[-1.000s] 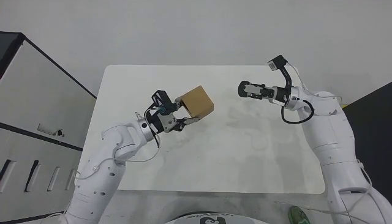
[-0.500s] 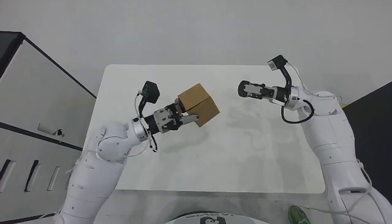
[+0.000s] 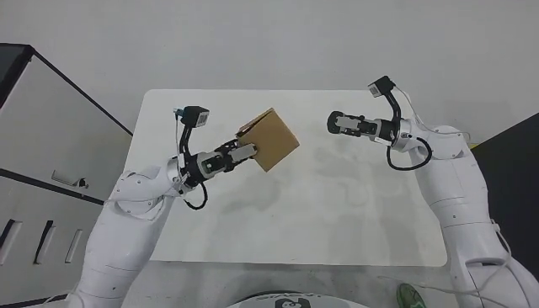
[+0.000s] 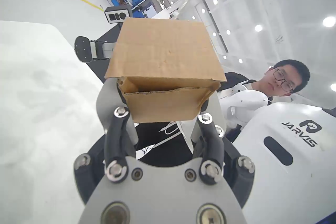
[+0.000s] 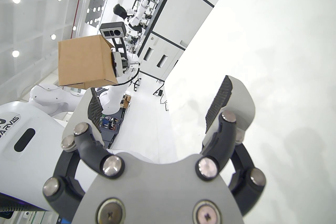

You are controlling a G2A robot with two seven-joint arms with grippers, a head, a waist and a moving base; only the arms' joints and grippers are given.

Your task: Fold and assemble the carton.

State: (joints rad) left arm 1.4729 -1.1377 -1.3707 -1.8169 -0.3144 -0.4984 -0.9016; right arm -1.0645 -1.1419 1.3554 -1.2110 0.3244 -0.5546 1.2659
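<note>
My left gripper (image 4: 160,96) is pinching the carton (image 4: 162,51) by its open flap end, up off the table (image 3: 337,232) around 11 o'clock, I guess to expose the flaps. Farther across at 1 o'clock, the right gripper (image 5: 160,89) hangs spread, probably ready to fold.

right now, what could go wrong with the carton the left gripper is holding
The left gripper holds the carton by its near end only, above the table, so it may pivot or slip out. Its flap there gapes; squeezing might crush it. The open right gripper is apart, giving no support.
</note>
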